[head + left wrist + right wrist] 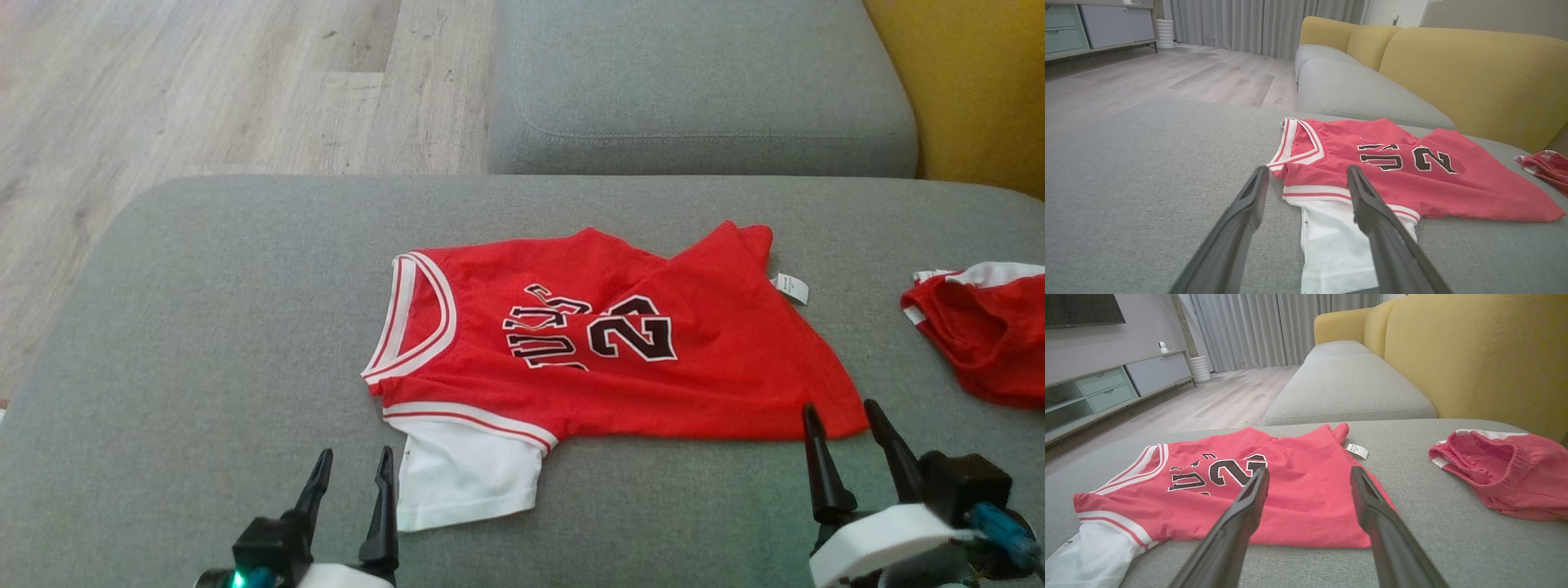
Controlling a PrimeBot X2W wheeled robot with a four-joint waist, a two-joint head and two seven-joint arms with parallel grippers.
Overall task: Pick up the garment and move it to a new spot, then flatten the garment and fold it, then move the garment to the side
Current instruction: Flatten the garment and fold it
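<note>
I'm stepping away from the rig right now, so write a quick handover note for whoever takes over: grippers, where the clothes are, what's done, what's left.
Left gripper: open, empty, close to the white sleeve.
Right gripper: open, empty, by the near hem corner of the red jersey.
Jersey: on the grey cushion, mostly spread out but creased, with a flap turned over along its far edge. Red shorts lie apart, to its right.
Done: jersey appears set down; not folded.
Left: smooth it flat, fold it, move it aside.
</note>
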